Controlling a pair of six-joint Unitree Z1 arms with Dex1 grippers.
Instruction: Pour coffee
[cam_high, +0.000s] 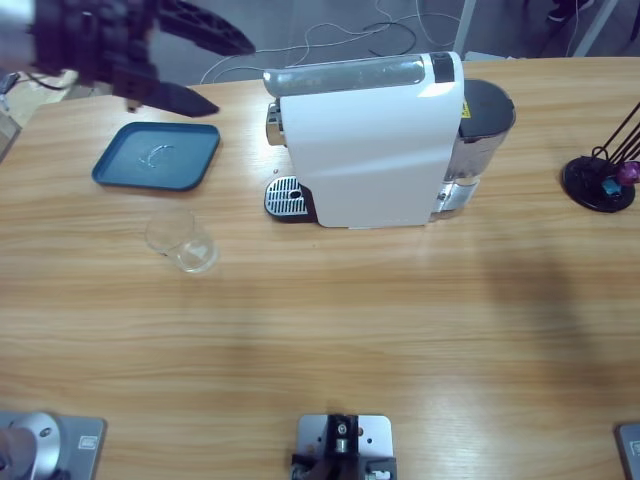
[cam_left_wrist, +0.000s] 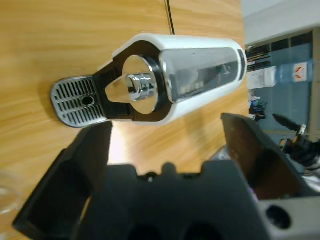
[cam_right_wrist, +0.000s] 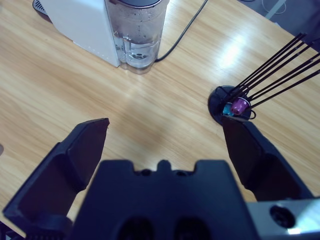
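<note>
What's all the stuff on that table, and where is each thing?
Coffee machine: one, white with a chrome top, back middle of the table.
Drip grate: one, silver, at the machine's front end, nothing on it.
Water tank: one, clear with a dark lid, at the machine's rear end.
Glass cup: one, clear, on the table in front of the tray; I can't see any liquid in it.
Tray: one, dark blue, back left.
Capsule stand: one, black wire, far right, holding a purple and a teal capsule.
Table: one, light wood.
Left hand: black, open, aimed at the machine's spout end.
Right hand: black, open, over bare table near the stand.
</note>
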